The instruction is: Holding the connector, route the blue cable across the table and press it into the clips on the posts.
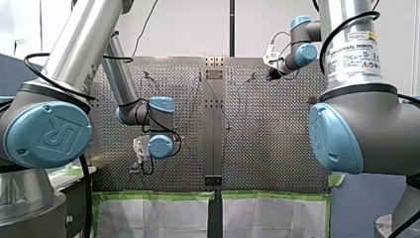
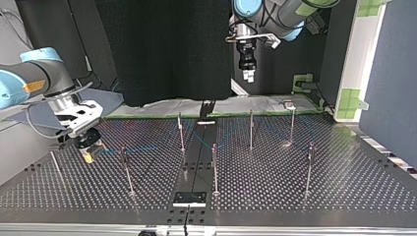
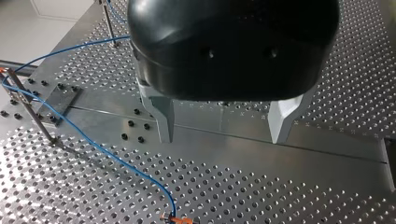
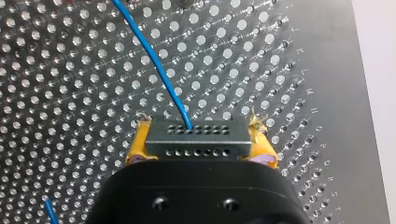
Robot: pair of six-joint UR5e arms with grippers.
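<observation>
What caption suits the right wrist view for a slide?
My right hand grips the grey connector between yellow pads, the blue cable leading away over the perforated table.

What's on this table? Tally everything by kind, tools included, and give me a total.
Posts: 7, counting a faint one at the top view's left
Blue cable: 1
Connector: 1
Tools: 2, left tool and right tool
Total: 11
</observation>
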